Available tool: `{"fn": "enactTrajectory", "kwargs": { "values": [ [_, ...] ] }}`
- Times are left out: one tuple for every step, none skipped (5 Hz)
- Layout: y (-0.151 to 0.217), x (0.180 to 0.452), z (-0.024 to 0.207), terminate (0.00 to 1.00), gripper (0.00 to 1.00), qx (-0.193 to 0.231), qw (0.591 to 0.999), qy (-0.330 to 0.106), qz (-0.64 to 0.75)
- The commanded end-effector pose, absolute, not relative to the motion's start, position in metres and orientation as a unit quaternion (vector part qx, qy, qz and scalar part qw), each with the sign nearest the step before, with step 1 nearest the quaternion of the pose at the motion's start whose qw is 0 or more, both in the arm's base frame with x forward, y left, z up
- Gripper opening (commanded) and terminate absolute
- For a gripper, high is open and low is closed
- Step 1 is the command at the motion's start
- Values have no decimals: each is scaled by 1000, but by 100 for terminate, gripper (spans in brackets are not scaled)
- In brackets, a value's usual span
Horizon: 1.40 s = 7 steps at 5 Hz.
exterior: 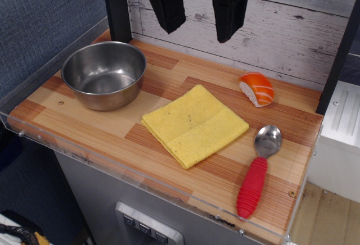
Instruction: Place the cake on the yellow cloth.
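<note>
well, the wooden counter (84, 122) spans the scene, its striped planks in light and reddish tones, with a clear plastic lip along the near and left edges. on the far left stands a round steel bowl (104, 74), shiny and holding nothing. the yellow cloth (194, 124) lies flat near the middle, a soft folded square with faint specks and layered edges on its near side. high at the far edge hangs the gripper (198, 6), its two dark blocky fingers spread wide apart and holding nothing. a spoon (258, 171) with a ribbed red handle and metal bowl lies at the near right. the cake (256, 89), glossy orange over a white base, sits on the wood at the far right, apart from the cloth.
</note>
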<state>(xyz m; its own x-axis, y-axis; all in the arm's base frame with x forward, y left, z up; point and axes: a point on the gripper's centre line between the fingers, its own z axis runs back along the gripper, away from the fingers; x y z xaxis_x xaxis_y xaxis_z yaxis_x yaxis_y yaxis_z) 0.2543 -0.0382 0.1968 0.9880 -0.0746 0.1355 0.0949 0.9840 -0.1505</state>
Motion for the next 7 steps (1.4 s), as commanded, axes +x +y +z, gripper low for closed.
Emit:
{"fn": "enactTrajectory", "kwargs": {
  "values": [
    [-38, 254, 197, 0, 100, -78, 994, -65, -43],
    [-55, 274, 204, 0, 100, -80, 991, -101, -29],
    [-57, 289, 205, 0, 100, -73, 984, -161, 7],
    [-55, 300, 196, 0, 100, -67, 973, -213, 57],
    [-52, 309, 181, 0, 100, -45, 964, -228, 131],
    [-55, 320, 161, 0, 100, -52, 947, -219, 229],
    [-57, 336, 147, 0, 100, -71, 926, -218, 300]
  ]
}}
